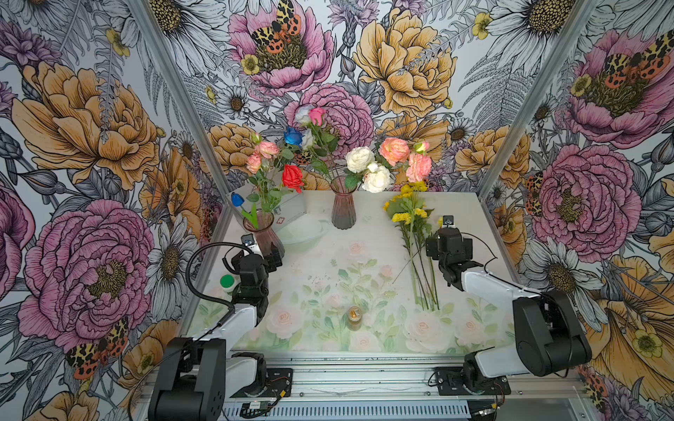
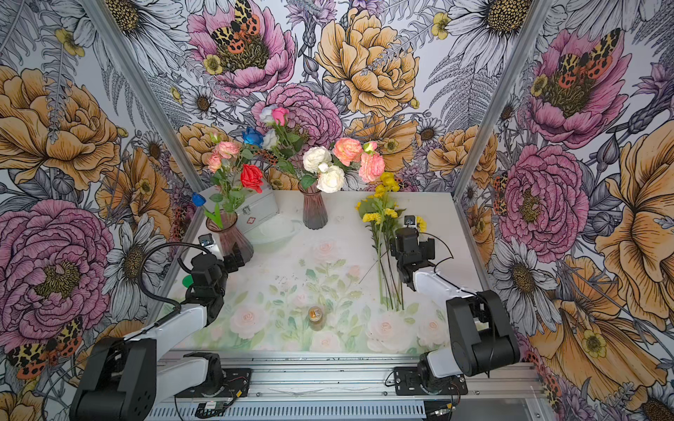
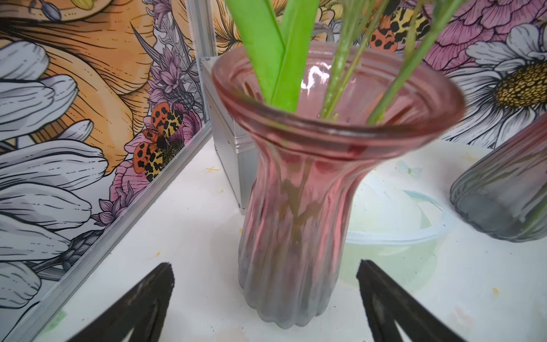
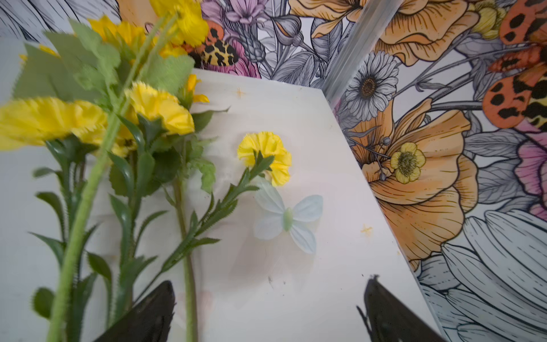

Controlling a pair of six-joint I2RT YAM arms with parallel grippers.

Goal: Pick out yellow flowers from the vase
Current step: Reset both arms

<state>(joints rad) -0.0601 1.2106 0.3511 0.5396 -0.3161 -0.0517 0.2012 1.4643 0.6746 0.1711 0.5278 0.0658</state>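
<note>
Yellow flowers (image 1: 401, 218) are laid by the right gripper (image 4: 268, 284) (jaws spread, empty); loose stems could be snagged and dragged.

Yellow flowers (image 1: 408, 215), green stems, pink vase (image 1: 343, 204)

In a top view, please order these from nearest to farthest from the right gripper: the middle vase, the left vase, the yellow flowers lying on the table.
Measured from the right gripper:
1. yellow flowers, lying on the table just beside it, on its left.
2. middle vase, upright at the back centre.
3. left vase, upright across the table, on the left side.
</note>
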